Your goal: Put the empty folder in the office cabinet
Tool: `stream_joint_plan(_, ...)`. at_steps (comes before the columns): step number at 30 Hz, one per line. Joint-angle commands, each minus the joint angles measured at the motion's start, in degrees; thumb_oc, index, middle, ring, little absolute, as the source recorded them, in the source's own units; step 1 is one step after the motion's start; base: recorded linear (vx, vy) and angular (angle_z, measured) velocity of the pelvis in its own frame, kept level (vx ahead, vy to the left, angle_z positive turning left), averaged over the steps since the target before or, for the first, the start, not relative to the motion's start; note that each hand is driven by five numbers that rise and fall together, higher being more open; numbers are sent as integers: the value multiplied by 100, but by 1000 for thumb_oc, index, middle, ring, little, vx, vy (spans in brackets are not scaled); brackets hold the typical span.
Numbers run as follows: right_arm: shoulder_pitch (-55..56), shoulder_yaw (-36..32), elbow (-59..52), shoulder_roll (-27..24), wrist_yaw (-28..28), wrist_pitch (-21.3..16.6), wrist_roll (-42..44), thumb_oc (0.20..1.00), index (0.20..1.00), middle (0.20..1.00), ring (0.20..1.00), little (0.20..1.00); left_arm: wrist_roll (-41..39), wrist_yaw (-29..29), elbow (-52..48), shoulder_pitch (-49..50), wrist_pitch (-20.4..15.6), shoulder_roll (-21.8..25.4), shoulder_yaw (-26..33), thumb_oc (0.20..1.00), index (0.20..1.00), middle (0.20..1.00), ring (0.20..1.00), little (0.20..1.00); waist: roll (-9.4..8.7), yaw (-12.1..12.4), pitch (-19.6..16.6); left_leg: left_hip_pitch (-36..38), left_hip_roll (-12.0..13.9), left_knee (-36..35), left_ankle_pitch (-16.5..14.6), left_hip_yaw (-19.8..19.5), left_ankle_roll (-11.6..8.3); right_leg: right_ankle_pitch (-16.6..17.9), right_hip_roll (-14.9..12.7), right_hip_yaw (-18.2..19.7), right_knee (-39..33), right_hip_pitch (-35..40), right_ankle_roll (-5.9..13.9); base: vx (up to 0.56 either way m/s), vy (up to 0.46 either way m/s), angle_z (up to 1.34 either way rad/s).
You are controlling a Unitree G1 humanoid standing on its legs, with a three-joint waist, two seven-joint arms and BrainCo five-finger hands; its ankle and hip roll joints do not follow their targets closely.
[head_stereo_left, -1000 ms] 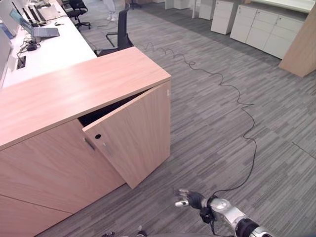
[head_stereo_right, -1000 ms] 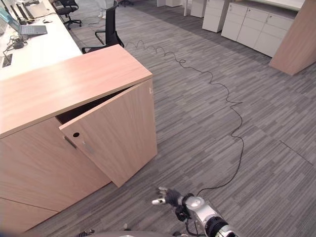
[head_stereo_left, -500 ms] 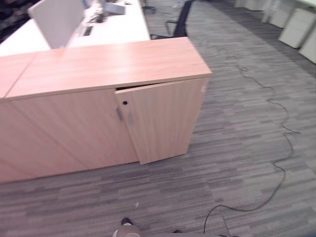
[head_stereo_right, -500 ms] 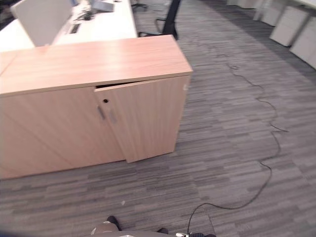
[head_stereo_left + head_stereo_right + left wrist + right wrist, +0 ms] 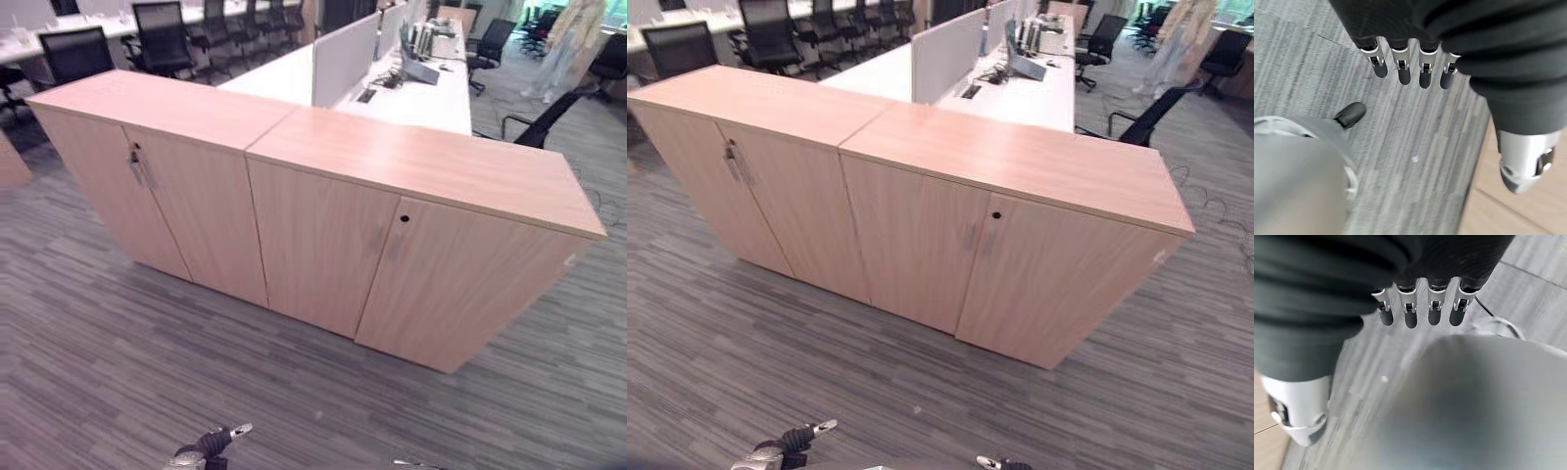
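Note:
A long, low, light-wood office cabinet (image 5: 431, 166) stands across the middle of the eye views. Its front doors all look shut, among them the rightmost door (image 5: 460, 284) beside a small keyhole (image 5: 404, 217). My left hand (image 5: 208, 447) hangs low over the grey carpet, well short of the cabinet. In the left wrist view its fingers (image 5: 1402, 66) are straight and hold nothing. Just the tip of my right hand (image 5: 997, 463) reaches in at the bottom edge. The right wrist view shows its fingers (image 5: 1410, 313) straight and bare too.
Behind the cabinet are a white desk (image 5: 421, 93) with a laptop, a pale partition screen (image 5: 343, 59) and several black office chairs (image 5: 162, 29). Another chair (image 5: 549, 113) and a person (image 5: 568, 39) are at the far right. Open carpet lies in front of the cabinet.
The camera has swung left, from the cabinet's right corner to its whole front. The rightmost door, ajar before, now looks shut. My right hand has sunk to the bottom edge; my left hand has appeared.

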Motion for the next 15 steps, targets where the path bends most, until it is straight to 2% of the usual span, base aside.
stream_joint_plan(1,-165,-89,266,170,44,-19,59,1000,1000,1000,1000,1000,70,122,328,197,-221,339,178,1000,1000,1000,1000,1000,128,-70,11,-76,15,129,-188,-338,76,430,-239,305,-534,6,-222,117,301,122)
stream_joint_plan(2,-170,-135,251,201,70,-9,122,1000,1000,1000,1000,1000,13,149,322,216,-244,278,182,1000,1000,1000,1000,1000,118,-144,52,-24,-90,74,-248,-467,116,596,-445,340,-229,7,-76,132,233,92)
stream_joint_plan(3,-210,-150,253,194,65,-24,169,1000,1000,1000,1000,1000,-71,219,295,228,-285,233,170,1000,1000,1000,1000,1000,118,-243,101,33,-180,3,-284,-571,156,620,-574,574,52,-79,22,121,166,83)
stream_joint_plan(4,-303,-172,270,175,45,-37,251,1000,1000,1000,1000,1000,-258,339,184,215,-377,178,83,1000,1000,1000,1000,1000,134,-378,184,70,-197,-27,-240,-635,113,565,-523,1149,266,-362,0,54,114,71)
stream_joint_plan(5,-338,-183,285,171,6,-57,333,1000,1000,1000,1000,1000,-553,406,-22,179,-475,148,83,1000,1000,1000,1000,1000,148,-468,249,83,-199,-80,-169,-691,65,375,-316,1706,208,-591,-40,-12,72,48)
stream_joint_plan(6,-383,-232,369,160,-103,-95,480,1000,1000,1000,1000,1000,-731,485,-229,187,-624,131,145,1000,1000,1000,1000,1000,153,-390,308,92,-206,-117,-92,-558,27,281,-87,1851,-107,-580,-45,-116,-29,18)
stream_joint_plan(7,-463,-392,471,109,-207,-151,635,1000,1000,1000,1000,1000,-835,529,-617,418,-858,65,34,1000,1000,1000,1000,1000,120,-279,362,-27,-160,-102,21,-604,-19,174,111,1689,-317,-474,-83,-117,-52,4)
stream_joint_plan(8,-458,-399,482,107,-208,-157,637,1000,1000,1000,1000,1000,-843,531,-651,450,-851,64,17,1000,1000,1000,1000,1000,125,-280,349,-35,-152,-98,27,-616,-25,179,128,1674,-343,-465,-90,-127,-106,19)
stream_joint_plan(10,-603,-468,671,28,-236,-143,626,1000,1000,1000,1000,1000,-1194,167,-1333,856,-791,8,-131,1000,1000,1000,1000,1000,116,-160,354,-154,-100,-141,140,-577,-76,244,329,1616,-693,-424,-34,-65,-65,47)
stream_joint_plan(12,-675,-505,807,-16,-232,-150,598,1000,1000,1000,1000,1000,-1496,-125,-1794,1140,-697,36,-161,1000,1000,1000,1000,1000,113,-53,341,-203,-57,-138,188,-495,-87,236,474,1637,-870,-369,-61,-20,-53,0)
stream_joint_plan(13,-681,-566,853,-52,-196,-127,609,1000,1000,1000,1000,1000,-1778,-339,-2018,1274,-585,14,-147,1000,1000,1000,1000,1000,119,-35,328,-230,-7,-155,245,-394,-117,237,588,1690,-1003,-366,-72,7,-46,-30)
stream_joint_plan(15,-671,-590,863,-75,-186,-115,609,1000,1000,1000,1000,1000,-1889,-440,-2169,1380,-504,13,-140,1000,1000,1000,1000,1000,134,-22,304,-228,15,-169,266,-338,-132,261,651,1725,-1094,-344,-80,15,-29,-24)
